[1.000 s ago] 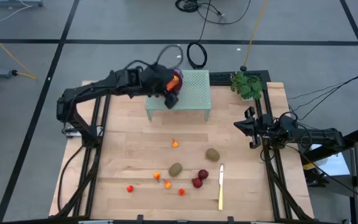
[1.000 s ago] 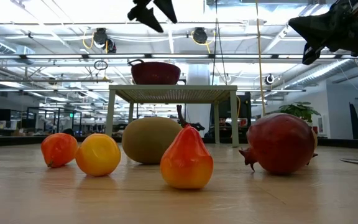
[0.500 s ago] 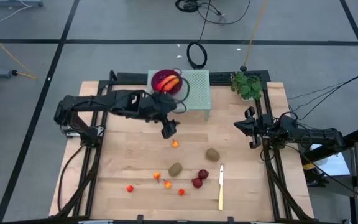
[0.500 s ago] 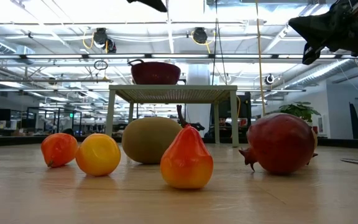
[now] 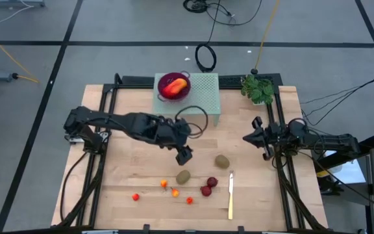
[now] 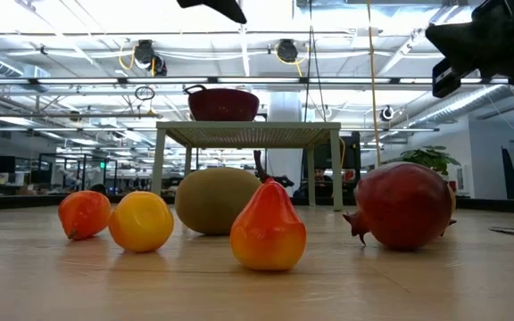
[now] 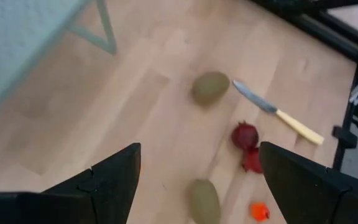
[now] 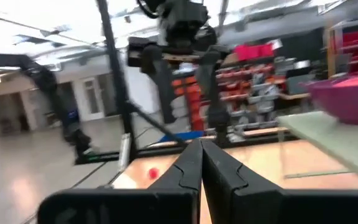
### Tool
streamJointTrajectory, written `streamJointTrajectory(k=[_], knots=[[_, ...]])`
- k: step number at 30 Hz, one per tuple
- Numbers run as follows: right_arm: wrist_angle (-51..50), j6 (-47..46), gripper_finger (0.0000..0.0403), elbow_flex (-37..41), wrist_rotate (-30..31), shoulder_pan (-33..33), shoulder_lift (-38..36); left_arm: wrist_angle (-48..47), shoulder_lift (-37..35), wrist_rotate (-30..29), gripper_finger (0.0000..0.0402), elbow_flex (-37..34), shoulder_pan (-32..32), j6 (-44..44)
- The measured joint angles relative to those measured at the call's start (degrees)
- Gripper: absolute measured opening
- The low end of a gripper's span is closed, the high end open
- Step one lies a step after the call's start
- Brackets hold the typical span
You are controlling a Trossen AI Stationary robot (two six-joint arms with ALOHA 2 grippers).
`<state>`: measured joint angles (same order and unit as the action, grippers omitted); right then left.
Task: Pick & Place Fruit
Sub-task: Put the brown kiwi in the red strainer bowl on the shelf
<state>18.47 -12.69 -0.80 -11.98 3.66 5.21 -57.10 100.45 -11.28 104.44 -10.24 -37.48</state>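
Note:
My left gripper [image 5: 184, 155] [image 7: 197, 167] is open and hangs above the table's middle, over the loose fruit and touching nothing. Below it lie two kiwi-like ovals [image 5: 222, 161] [image 5: 183, 176], two dark red round fruits [image 5: 208, 186] [image 7: 245, 134] and several tiny orange-red balls [image 5: 174, 192]. In the low view the fruit [image 6: 268, 230] rests on the wood. The elongated red-orange fruit [image 5: 176, 85] lies in the purple bowl [image 5: 163, 82] on the green stand [image 5: 203, 97]. My right gripper [image 5: 245, 138] [image 8: 201, 149] is shut and waits at the right side.
A yellow-handled knife [image 5: 230, 195] lies right of the dark red fruits, near the near edge. A small green plant [image 5: 258, 88] stands at the far right corner. Black frame rails [image 5: 281, 169] run along both sides. Bare wood [image 5: 128, 162] lies left of the fruit.
My left gripper has left the purple bowl on the stand and swung toward the near edge and a little right, dropping over the loose fruit. The red-orange fruit now lies uncovered in the bowl. An orange ball at the table's middle is now hidden under the gripper.

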Motion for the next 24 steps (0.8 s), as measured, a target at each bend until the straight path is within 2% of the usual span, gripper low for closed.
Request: streamJointTrajectory(k=[14, 18, 24], knots=[[-4.7, 0.0, 0.0000, 0.0, -0.2, 0.0, 0.1, -6.9, 7.9, 5.5, 0.0326, 0.0, -1.5, -5.8], [-4.5, 0.1, 0.0000, 0.0, -0.2, 0.0, 0.1, -6.4, 10.2, 8.4, 0.0326, 0.0, -2.5, -7.4], [-5.2, 1.9, 0.0000, 0.0, -0.1, 0.0, 0.1, -6.2, 13.2, 8.9, 0.0326, 0.0, -4.0, -9.7]])
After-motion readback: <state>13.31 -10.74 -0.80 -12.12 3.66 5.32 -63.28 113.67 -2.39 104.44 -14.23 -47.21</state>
